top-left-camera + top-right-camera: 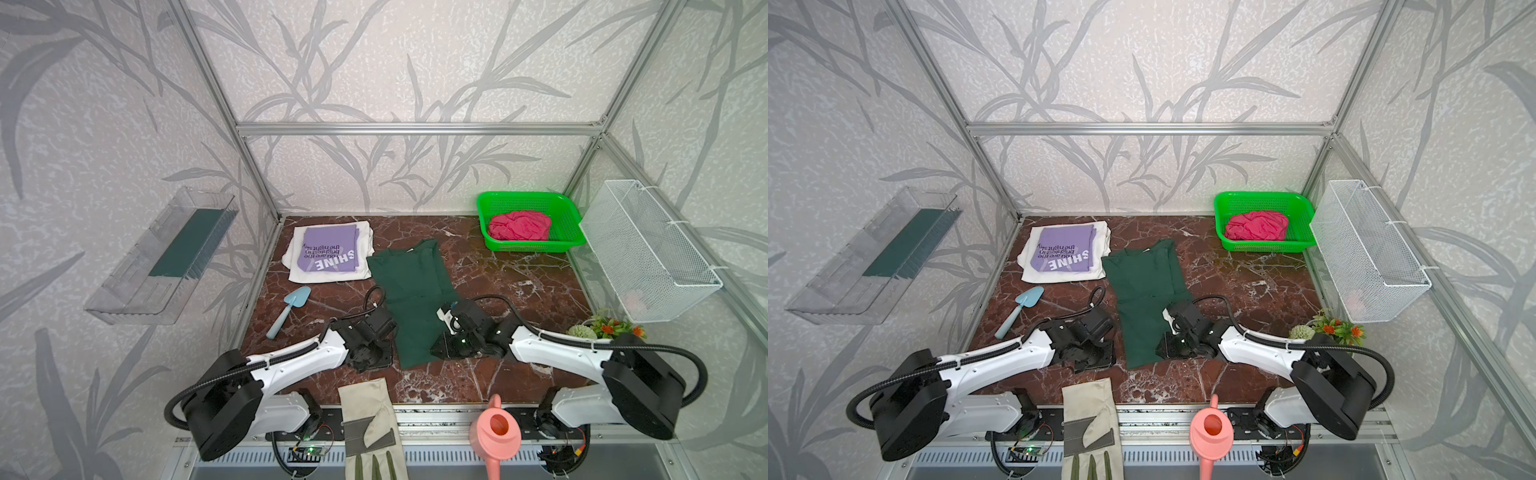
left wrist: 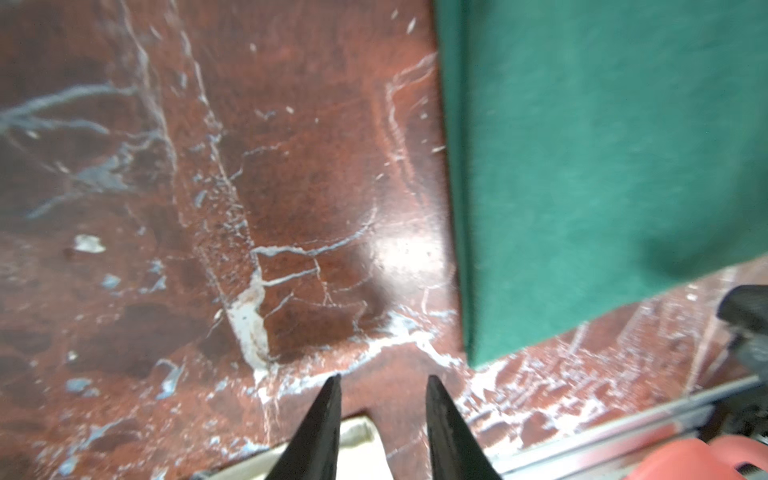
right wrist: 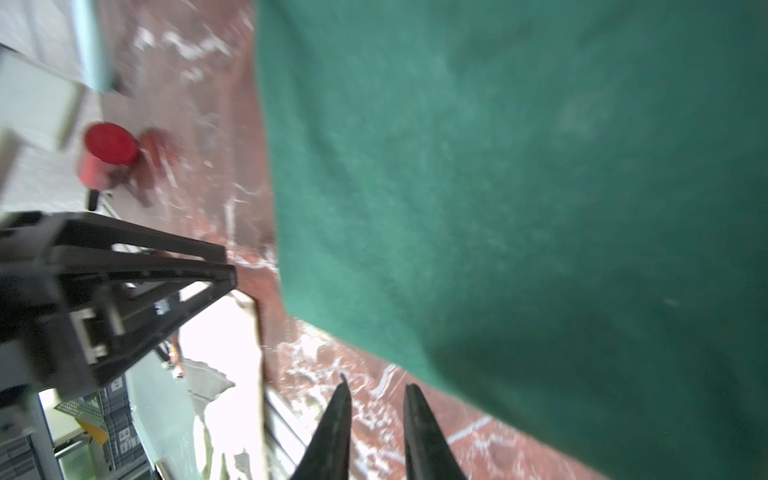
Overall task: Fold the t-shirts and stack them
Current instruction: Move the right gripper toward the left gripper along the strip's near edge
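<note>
Green tee (image 1: 415, 299): lengthwise strip, mid-table.
Left gripper (image 2: 382, 380): parted, empty, beside hem corner.
Right gripper (image 3: 376, 384): same (nothing held).
Fold: pinch both hem corners level, carry towards collar.

White shells, black joints: left arm (image 1: 299, 360) at seven o'clock, right arm (image 1: 557, 344) at five; ribbed black hoses (image 1: 286, 356), pointed black fingers (image 2: 322, 432).

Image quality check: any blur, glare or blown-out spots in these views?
Both top views: sharp and evenly lit, metal frame splayed by the wide lens. Left wrist view: green shirt softly blurred, bright glare patch on the marble table. Right wrist view: blurriest, shirt smeared, white area past the table edge blown out.
</note>
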Robot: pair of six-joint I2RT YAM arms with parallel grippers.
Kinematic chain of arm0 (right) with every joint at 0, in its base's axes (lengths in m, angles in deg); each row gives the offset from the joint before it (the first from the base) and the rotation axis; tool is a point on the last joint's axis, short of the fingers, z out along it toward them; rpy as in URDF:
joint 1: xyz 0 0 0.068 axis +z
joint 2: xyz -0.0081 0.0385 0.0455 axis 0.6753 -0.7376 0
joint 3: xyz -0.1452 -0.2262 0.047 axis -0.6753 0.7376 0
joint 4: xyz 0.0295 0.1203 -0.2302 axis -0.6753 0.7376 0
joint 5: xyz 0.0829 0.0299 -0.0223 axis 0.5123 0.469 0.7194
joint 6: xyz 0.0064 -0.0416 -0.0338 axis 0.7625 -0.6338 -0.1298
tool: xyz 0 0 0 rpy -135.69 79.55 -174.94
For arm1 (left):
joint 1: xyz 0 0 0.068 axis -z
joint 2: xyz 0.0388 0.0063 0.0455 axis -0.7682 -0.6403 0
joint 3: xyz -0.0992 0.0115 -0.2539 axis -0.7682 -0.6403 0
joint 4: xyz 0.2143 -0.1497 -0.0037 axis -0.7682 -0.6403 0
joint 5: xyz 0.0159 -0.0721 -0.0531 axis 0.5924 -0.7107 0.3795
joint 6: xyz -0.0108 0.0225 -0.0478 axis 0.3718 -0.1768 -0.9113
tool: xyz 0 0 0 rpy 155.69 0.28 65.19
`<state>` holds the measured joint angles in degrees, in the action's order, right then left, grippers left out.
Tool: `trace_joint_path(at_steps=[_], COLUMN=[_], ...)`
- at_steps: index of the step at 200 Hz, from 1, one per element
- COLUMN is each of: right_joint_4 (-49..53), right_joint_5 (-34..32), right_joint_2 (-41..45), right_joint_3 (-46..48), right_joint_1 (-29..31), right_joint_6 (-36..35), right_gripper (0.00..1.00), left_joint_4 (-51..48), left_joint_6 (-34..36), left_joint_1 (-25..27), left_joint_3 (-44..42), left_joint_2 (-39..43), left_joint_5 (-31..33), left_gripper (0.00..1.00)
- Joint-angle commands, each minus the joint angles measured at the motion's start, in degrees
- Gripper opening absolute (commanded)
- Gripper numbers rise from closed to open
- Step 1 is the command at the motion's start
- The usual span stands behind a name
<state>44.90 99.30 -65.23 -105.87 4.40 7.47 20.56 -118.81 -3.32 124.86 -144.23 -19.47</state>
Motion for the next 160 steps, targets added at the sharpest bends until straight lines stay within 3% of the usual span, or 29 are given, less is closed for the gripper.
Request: trace_joint_path(at_steps=[1,69,160], right_joint_4=[8.08,12.21,18.27], right_joint_5=[-3.71,0.12,-2.70], right_joint_2=[4.66,8.18,9.60], right_joint_3=[-1.38,6.45,8.52], right_joint_1=[-1.90,-13.90,-17.42], right_joint_6=[-2.27,-6.67,-10.81], right_gripper=[0.34,0.38,0.39], left_joint_4=[-0.27,4.75,7.54], left_joint_6=[-0.35,-1.02,-2.20], left_joint_1=[0.06,0.23,3.88], left_joint_3=[0.90,2.14,3.62], left_joint_2=[1.65,-3.45,-11.97], left_joint_5=[0.56,-2.68,-7.21], left_gripper=[0.40,0.42,0.43])
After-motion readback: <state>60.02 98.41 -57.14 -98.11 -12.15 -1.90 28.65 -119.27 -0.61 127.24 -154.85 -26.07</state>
